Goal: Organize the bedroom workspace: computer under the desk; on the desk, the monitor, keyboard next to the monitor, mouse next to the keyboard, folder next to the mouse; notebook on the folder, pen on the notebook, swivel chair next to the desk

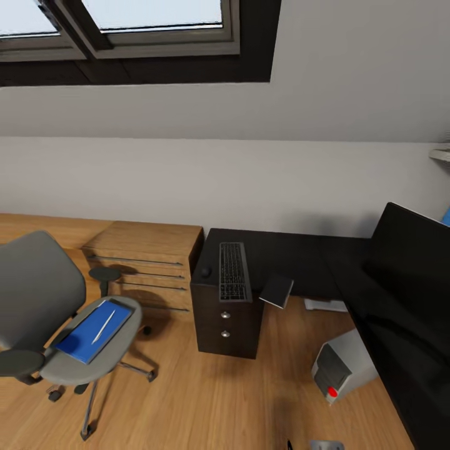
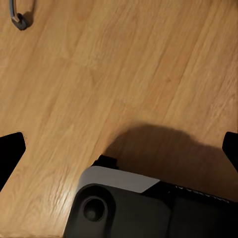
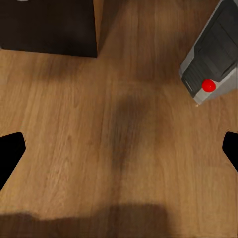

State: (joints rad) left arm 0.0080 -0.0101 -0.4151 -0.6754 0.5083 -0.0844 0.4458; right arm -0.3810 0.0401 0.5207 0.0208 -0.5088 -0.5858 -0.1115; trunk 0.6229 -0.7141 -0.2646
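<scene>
A grey swivel chair (image 1: pixel 44 300) stands at the left, turned partly towards the desk. On its seat lies a blue folder (image 1: pixel 78 337) with a thin white pen (image 1: pixel 104 326) on top. The black desk (image 1: pixel 294 256) carries a keyboard (image 1: pixel 234 272), a dark mouse (image 1: pixel 205 272) and a dark flat notebook (image 1: pixel 277 290) that overhangs its edge. The black monitor (image 1: pixel 412 269) stands at the right. Under the desk lies the grey computer (image 1: pixel 344 365), also seen as computer (image 3: pixel 213 64) with a red button. My left gripper (image 2: pixel 119 148) and right gripper (image 3: pixel 119 148) hang open over bare floor, holding nothing.
A wooden drawer unit (image 1: pixel 147 262) stands against the wall between chair and desk. The desk's dark drawer pedestal (image 1: pixel 226 325) reaches the floor, seen as pedestal (image 3: pixel 47 27) too. A chair caster (image 2: pixel 20 20) is near my left arm. A white object lies under the desk.
</scene>
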